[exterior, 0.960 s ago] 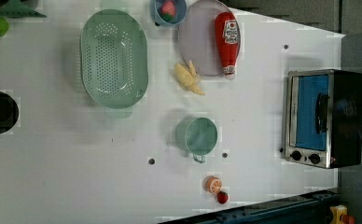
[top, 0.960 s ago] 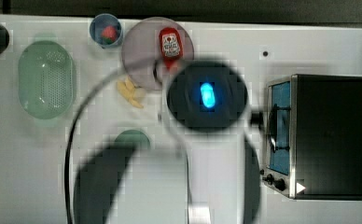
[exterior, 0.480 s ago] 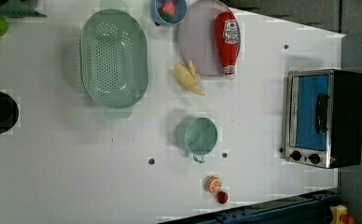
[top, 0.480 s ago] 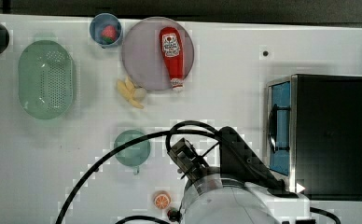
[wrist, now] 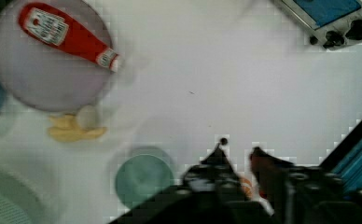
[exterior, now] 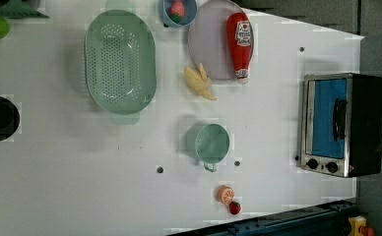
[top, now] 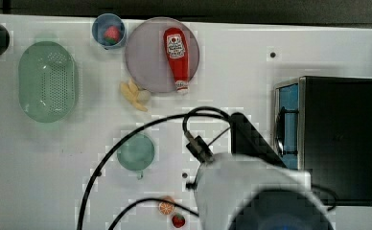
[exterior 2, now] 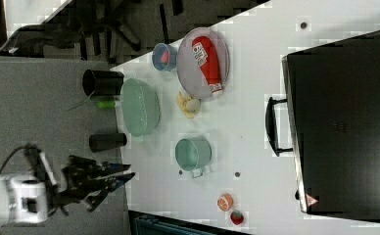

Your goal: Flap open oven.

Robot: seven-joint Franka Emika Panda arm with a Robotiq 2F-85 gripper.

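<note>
The oven [top: 340,139] is a black box at the top view's right, with its blue glass door [exterior: 327,118] shut and its dark bar handle [exterior 2: 271,128] standing out from the front. Its knobs [wrist: 347,32] show in the wrist view, far from the fingers. My gripper [exterior 2: 127,174] hangs high over the table, between the teal cup and the oven [exterior 2: 344,122]. In the wrist view my gripper [wrist: 237,150] has its fingers a narrow gap apart, with nothing between them. The white arm body [top: 251,191] covers the top view's lower middle.
On the white table [top: 232,72] are a green colander [top: 47,81], a grey plate [top: 148,57] bearing a ketchup bottle [top: 177,57], a blue bowl [top: 108,29], a banana [top: 135,96], a teal cup [top: 136,152] and an orange slice [exterior: 225,194]. A black cable [top: 126,139] loops over the table.
In the top view the arm has swung from over the table's middle toward the top view's bottom edge. The oven and the other things have not moved.
</note>
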